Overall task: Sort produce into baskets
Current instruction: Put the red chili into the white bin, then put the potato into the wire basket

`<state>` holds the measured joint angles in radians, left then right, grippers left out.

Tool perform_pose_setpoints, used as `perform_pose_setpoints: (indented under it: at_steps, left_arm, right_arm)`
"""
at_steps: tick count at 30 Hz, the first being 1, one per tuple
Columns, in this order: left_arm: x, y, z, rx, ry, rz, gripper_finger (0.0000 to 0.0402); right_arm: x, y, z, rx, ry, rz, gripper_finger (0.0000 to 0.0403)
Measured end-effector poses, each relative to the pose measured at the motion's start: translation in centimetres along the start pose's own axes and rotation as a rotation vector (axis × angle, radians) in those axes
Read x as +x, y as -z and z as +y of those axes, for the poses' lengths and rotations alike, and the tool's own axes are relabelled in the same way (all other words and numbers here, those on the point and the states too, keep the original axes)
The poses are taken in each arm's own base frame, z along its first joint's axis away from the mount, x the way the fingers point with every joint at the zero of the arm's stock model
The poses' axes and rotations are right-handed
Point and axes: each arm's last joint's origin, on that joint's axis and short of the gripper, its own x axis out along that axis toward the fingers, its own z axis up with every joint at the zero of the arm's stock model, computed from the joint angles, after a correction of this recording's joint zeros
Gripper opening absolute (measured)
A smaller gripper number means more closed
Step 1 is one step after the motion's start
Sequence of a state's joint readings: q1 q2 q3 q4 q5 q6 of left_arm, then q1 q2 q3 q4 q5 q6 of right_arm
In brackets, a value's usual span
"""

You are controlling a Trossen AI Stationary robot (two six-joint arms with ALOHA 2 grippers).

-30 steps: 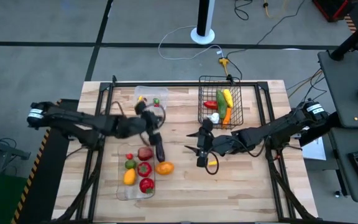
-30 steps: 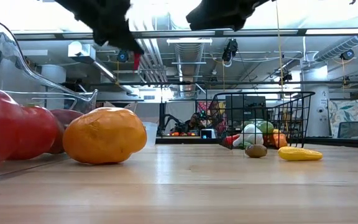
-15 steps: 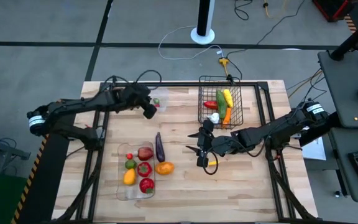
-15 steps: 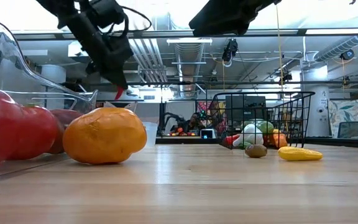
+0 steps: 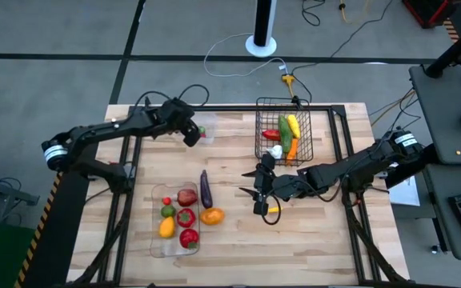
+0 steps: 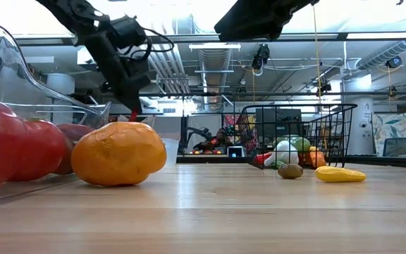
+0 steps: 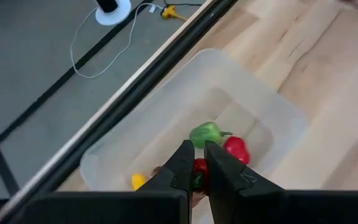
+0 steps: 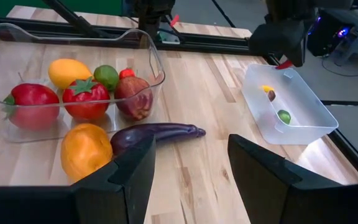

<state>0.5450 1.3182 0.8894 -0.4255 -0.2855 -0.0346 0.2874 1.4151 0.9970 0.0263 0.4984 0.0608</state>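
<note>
Left claw [image 5: 195,136] hangs over the small clear tub [image 5: 184,120] at the table's [image 5: 230,240] far edge, clamped on a small red piece [image 7: 199,167]. Right claw [image 5: 258,194] hovers mid-table, fingers apart, empty, near the small yellow piece [image 5: 273,210]; eggplant [image 5: 206,190] lies beside the long tray [image 5: 157,250].

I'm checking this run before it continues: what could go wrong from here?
The left gripper is shut on a small red item above the small clear tub; released off-centre, it might bounce out. The open right gripper hovers near the small yellow piece; descending, it might nudge that away.
</note>
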Motion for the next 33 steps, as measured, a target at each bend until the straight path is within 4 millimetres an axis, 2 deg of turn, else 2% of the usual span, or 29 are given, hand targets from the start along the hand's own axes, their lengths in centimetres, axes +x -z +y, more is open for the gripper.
perform_pose_setpoints:
  at_steps: [13,33]
  left_arm:
    - [2.0,0.3,0.1,0.021,-0.008,0.05,0.0014]
    - [1.9,0.0,-0.1,0.019,-0.003,0.025,0.0124]
  right_arm:
    - [0.0,0.0,0.0,0.0,0.0,0.0,0.0194]
    - [0.0,0.0,0.0,0.001,0.0,0.001,0.0194]
